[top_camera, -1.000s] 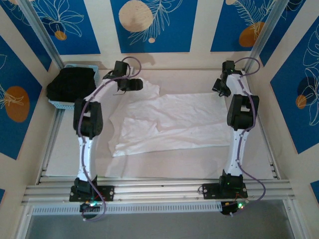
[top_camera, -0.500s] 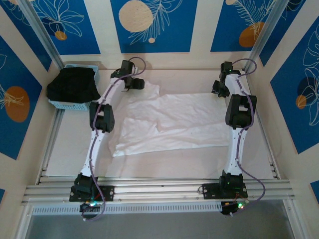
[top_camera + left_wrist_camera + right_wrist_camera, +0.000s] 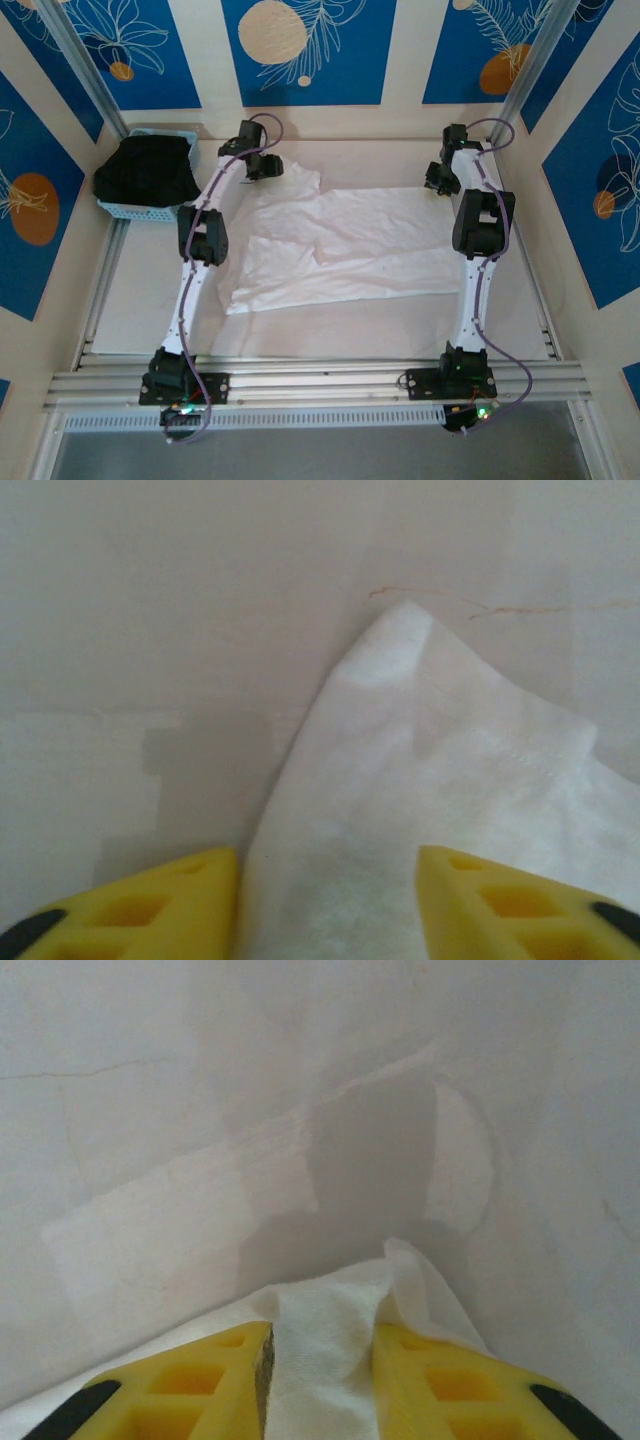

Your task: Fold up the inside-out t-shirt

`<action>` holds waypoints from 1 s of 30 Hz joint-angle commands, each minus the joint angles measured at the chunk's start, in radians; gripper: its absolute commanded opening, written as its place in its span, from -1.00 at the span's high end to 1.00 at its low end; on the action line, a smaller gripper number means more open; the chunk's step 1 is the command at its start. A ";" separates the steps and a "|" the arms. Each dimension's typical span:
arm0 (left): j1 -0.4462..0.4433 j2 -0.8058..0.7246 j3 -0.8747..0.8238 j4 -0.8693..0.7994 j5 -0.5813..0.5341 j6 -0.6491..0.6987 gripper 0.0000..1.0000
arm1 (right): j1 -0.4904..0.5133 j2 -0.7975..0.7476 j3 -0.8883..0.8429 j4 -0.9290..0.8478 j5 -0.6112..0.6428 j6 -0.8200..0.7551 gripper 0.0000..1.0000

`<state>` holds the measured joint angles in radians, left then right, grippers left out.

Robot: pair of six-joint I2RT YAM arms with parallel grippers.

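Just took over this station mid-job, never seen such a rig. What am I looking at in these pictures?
The left arm and right arm are robots bolted at the near table edge. The overhead picture looks down from behind them. A white t-shirt lies spread on the table; a black garment sits in a blue basket at far left. The other two pictures come from wrist cameras; the yellow shapes are fingers. The left gripper is open around a shirt corner. The right gripper has cloth bunched between its fingers; whether it grips is unclear.

White t-shirt point(image 3: 350, 245), blk garment point(image 3: 145, 170) in lt-blue basket point(image 3: 128, 209), yellow fingers point(image 3: 160, 905), blue wall panels point(image 3: 345, 75) w/ orange discs & white leaf outlines.
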<state>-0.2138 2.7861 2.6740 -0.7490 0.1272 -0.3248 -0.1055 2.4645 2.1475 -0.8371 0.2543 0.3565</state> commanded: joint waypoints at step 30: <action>0.059 -0.276 -0.265 0.233 0.242 -0.019 1.00 | -0.018 -0.166 -0.086 0.108 -0.116 -0.015 1.00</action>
<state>-0.1684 2.6308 2.4500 -0.5659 0.3340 -0.3641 -0.1150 2.3836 2.1006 -0.7563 0.1753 0.3397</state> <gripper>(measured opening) 0.044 0.060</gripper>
